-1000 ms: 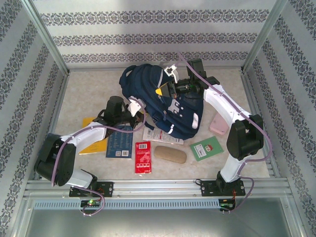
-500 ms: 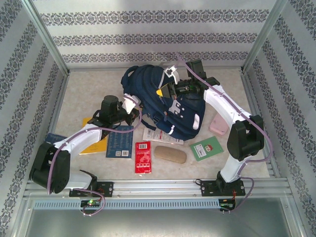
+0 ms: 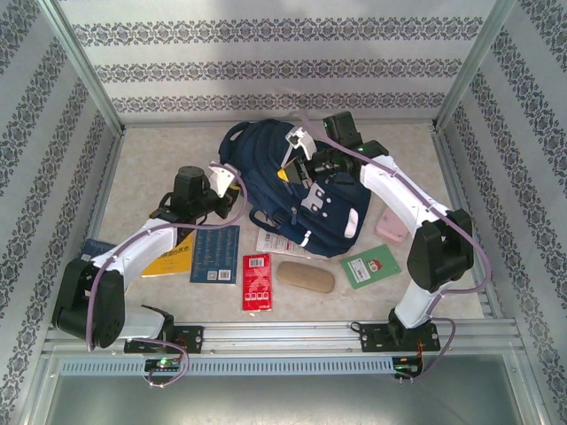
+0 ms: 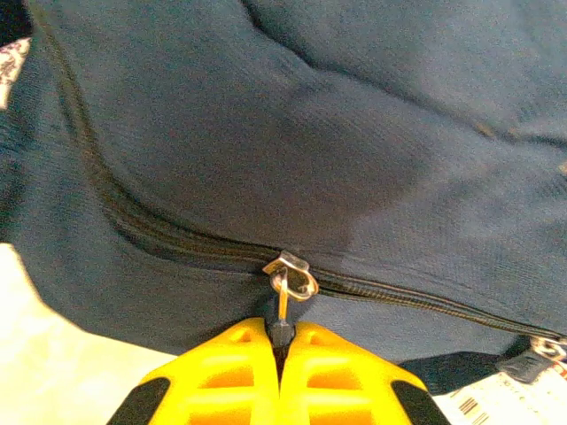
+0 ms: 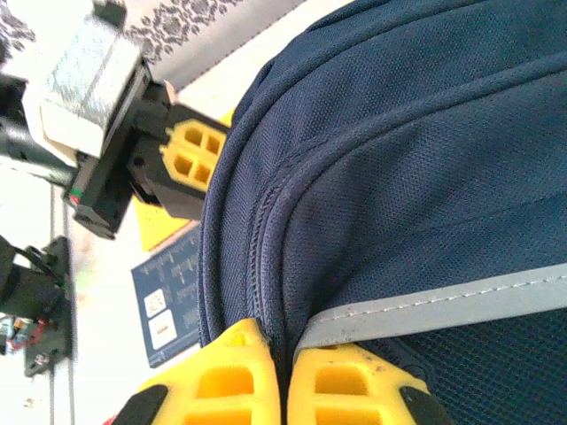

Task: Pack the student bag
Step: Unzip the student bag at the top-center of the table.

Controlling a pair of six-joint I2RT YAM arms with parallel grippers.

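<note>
A: Where are we w/ the student bag (image 3: 297,190)?

B: Early, we'd say. It lies between both tools. Our left gripper (image 4: 282,341) is pinched together on the zip pull (image 4: 282,308), w/ the slider (image 4: 290,268) right ahead of its tips. The zip there looks partly open.

A: And our right gripper (image 5: 276,347)?

B: Clamped on a seam fold of the bag's fabric, prob. bracing it.

A: Anything packed?

B: We can't see inside. Outside we count a blue book (image 3: 215,255) and yellow book (image 3: 173,257) behind the left gripper, by its arm. A red packet (image 3: 256,282), tan case (image 3: 306,276), green booklet (image 3: 372,266) and pink item (image 3: 392,224) lie nearer the right arm.

A: So what's left?

B: Open the zip fully, load all that, close up.
</note>
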